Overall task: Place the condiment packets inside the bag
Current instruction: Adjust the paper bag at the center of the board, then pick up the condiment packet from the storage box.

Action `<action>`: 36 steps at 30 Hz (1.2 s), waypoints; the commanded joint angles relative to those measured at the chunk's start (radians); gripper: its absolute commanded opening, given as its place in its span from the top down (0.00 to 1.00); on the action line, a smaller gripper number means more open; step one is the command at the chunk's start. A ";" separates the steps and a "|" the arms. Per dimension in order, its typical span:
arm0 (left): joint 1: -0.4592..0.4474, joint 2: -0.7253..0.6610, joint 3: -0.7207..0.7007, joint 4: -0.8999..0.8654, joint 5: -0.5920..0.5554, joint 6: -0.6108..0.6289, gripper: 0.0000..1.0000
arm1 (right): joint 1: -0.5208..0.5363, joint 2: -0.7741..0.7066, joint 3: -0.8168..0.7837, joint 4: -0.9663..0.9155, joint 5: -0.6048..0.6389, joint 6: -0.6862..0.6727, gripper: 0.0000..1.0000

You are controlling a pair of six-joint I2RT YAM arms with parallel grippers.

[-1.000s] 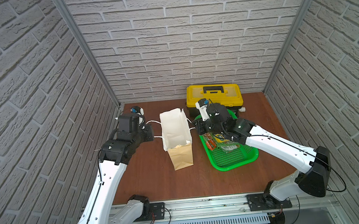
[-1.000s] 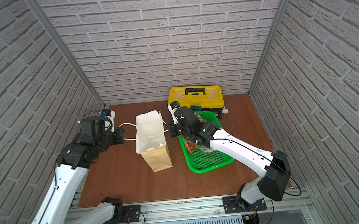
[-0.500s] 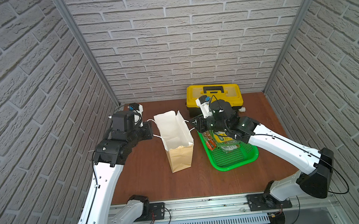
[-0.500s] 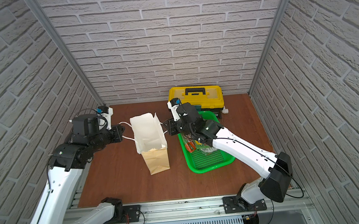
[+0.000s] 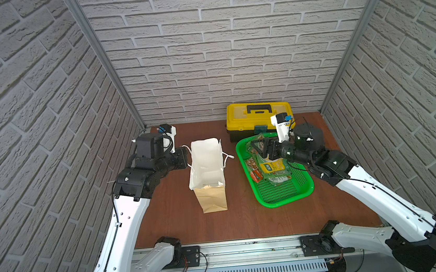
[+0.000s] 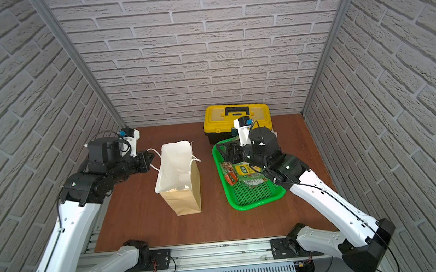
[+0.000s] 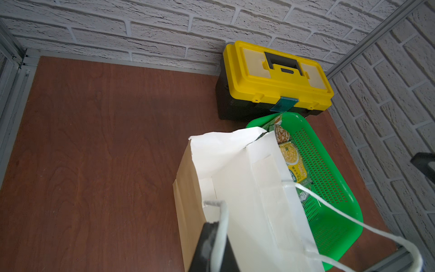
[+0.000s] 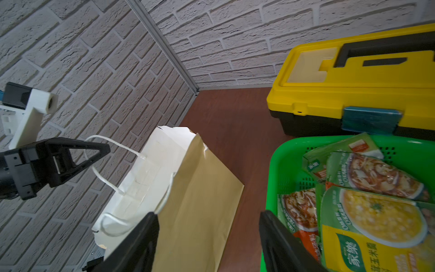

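**Packets lie in the basket, bag held by its cord**

The brown wooden desk (image 5: 181, 216) carries everything. At its far edge against the brick wall sits a yellow toolbox (image 5: 258, 112) with a black handle, lid closed. The bag (image 5: 213, 201) stands upright near the middle of the desk, tan outside and white inside, with its mouth open. It is set between the left arm and the green basket (image 5: 280, 190). The basket's far end lies just in front of the toolbox.

The condiment packets (image 5: 271, 167) lie overlapping in the far half of the basket, mostly green with yellow and brown food pictures. A smaller red-orange packet (image 5: 256, 176) rests on the bag side of the pile.

The right pincer (image 8: 207, 219) is above the far end of the basket, beside the packets. Its jaws are spread wide with nothing between them. The left pincer (image 8: 100, 150) is pressed together, pinching one white cord handle (image 8: 106, 140) and drawing it away from the bag's rim. The other cord handle (image 5: 227, 157) hangs loose on the basket side.
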 commanded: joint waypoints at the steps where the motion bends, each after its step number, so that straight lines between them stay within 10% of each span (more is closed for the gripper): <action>1: 0.006 -0.015 0.001 0.030 0.012 0.009 0.95 | -0.044 -0.033 -0.081 -0.013 0.000 -0.006 0.25; 36: 0.005 -0.043 -0.022 0.030 0.013 0.005 0.94 | 0.039 0.606 -0.015 -0.240 0.613 -0.195 0.39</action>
